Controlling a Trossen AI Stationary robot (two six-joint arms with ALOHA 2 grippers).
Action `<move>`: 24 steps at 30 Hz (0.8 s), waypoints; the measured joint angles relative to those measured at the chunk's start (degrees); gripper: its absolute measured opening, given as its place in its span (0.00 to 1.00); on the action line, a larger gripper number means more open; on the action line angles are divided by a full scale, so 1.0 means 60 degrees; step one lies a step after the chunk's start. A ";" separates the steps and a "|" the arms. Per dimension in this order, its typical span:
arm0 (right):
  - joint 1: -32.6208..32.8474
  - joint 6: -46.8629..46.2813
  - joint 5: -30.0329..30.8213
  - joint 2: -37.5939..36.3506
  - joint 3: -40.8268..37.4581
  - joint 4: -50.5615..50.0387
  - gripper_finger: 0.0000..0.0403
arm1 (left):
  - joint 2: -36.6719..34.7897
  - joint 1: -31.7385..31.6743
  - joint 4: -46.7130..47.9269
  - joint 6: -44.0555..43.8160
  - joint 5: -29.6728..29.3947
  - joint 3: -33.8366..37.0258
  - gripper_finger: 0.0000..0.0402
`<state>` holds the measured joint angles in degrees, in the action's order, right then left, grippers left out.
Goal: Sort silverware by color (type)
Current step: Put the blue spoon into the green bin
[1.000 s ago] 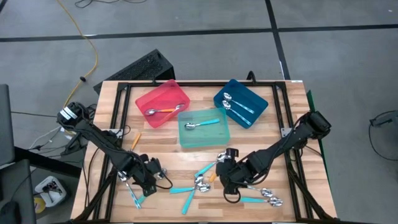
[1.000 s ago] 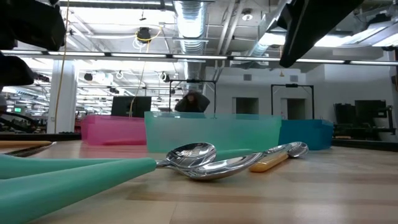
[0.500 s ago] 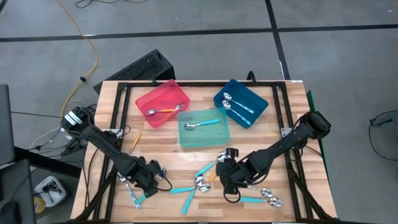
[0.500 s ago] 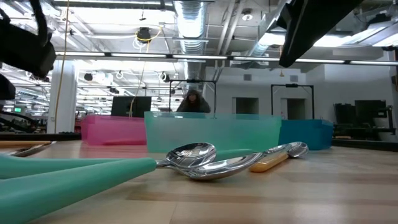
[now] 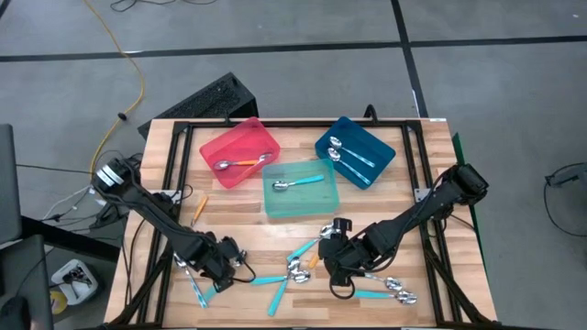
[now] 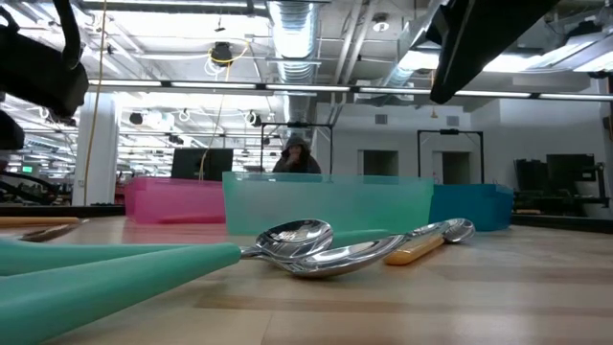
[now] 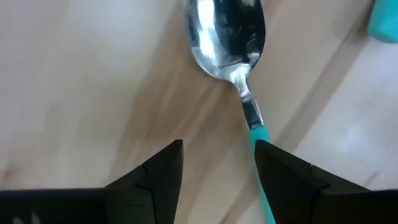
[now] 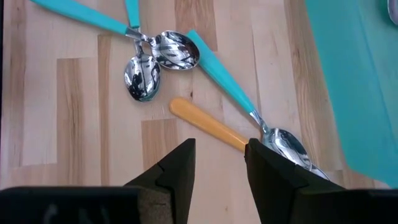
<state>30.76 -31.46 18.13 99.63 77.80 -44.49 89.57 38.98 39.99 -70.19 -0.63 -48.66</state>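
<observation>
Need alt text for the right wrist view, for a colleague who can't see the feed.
The right gripper hangs open well above the wooden table, its fingers either side of an orange-handled spoon. A teal-handled spoon lies beside it, with two more teal-handled spoons meeting bowl to bowl farther off. A teal tray fills one edge.

Red tray (image 5: 240, 147), teal tray (image 5: 301, 199), blue tray (image 5: 356, 137); orange-handled spoon (image 8: 208, 127), teal-handled spoon (image 7: 239, 56).
</observation>
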 joint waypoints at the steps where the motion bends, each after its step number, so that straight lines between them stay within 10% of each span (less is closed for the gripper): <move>1: 0.0000 0.0000 0.0001 0.0000 0.0000 0.0002 0.41 | -0.0121 0.0000 0.0099 -0.0089 -0.0063 0.0000 0.46; 24: 0.0065 -0.0011 0.0008 0.0000 -0.0004 0.0029 0.41 | 0.0391 0.0148 -0.0943 -0.0242 -0.0454 -0.0005 0.46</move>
<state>31.15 -31.53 18.18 99.63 77.78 -44.31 91.92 39.87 34.34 -71.64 -3.36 -48.70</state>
